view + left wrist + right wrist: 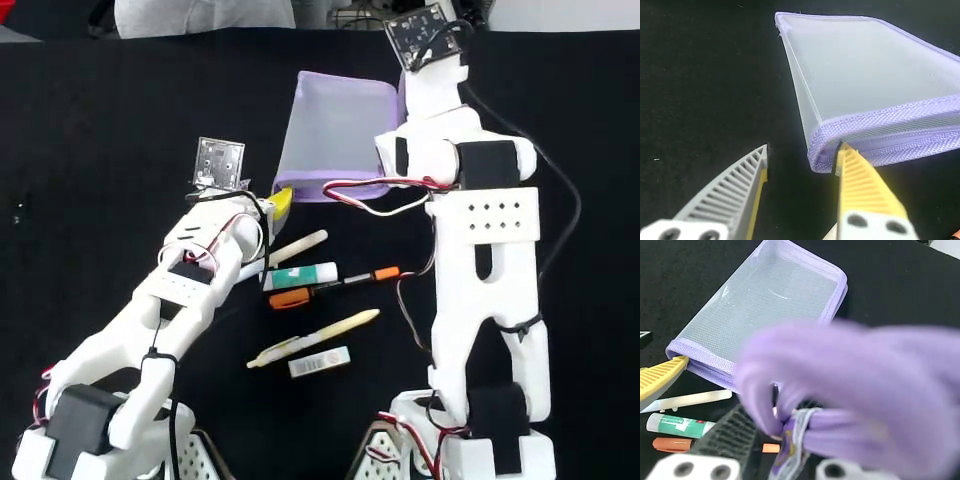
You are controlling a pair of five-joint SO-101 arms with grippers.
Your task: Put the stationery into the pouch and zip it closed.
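1. Purple fabric, bunched up tight. That's my right gripper (787, 432), jaws clamped on the pouch's fabric strap. It sits so close to my wrist camera that it's a blur.
2. Over to my left gripper (802, 152): the jaws are partly open with nothing between them. The yellow finger (860, 185) has its tip touching the pouch's woven purple edge at one near corner. The grey finger (735, 195) hangs apart from it, over the bare black table (700, 75).
3. The pouch itself is translucent mesh with a purple border. It sits at the far side of the table with its trimmed edge facing the stationery. I can't tell whether the zip is open or shut.
4. All the stationery is out on the table, just in front of the pouch and between my two arms.
5. Nearest the pouch is a white pen (297, 247), right beside my left gripper.
6. Next come the glue stick (300, 274) and the orange marker (290, 298), side by side. The marker's slim black barrel has an orange end.
7. Closer to my bases lies a cream pen (315, 338) at a slant, with an eraser (319, 362) just beside it.
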